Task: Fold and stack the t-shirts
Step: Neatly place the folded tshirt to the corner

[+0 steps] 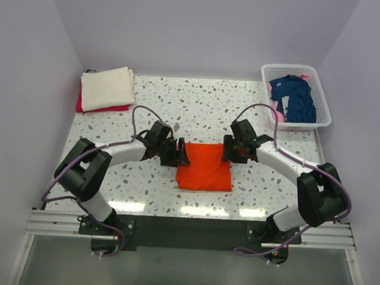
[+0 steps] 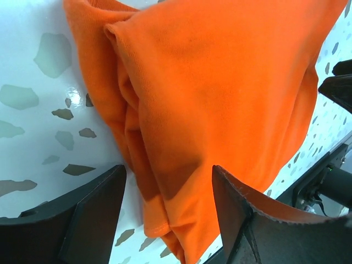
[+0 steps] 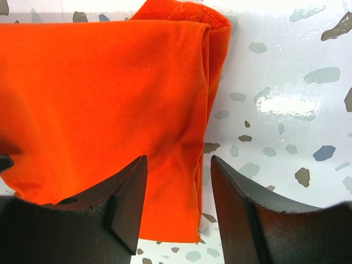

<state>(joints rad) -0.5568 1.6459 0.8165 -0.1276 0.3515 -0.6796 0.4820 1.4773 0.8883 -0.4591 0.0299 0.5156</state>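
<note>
- Far left: cream t-shirt (image 1: pixel 107 87) stacked on red t-shirt (image 1: pixel 79 103).
- Left hand (image 1: pixel 177 153): open, straddles left edge of folded orange t-shirt (image 1: pixel 204 169) at middle of surface (image 1: pixel 179 104).
- Right hand (image 1: pixel 231 149): open, straddles right edge; equally near, stack far-left of both.

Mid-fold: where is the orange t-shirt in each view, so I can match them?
Top external: orange t-shirt folded flat, just below the picture's centre.
Left wrist: orange t-shirt fills centre and right, bunched edge toward the left.
Right wrist: orange t-shirt fills left and centre, folded edge right of middle.
Shared landmark: the speckled tabletop beside that edge.
</note>
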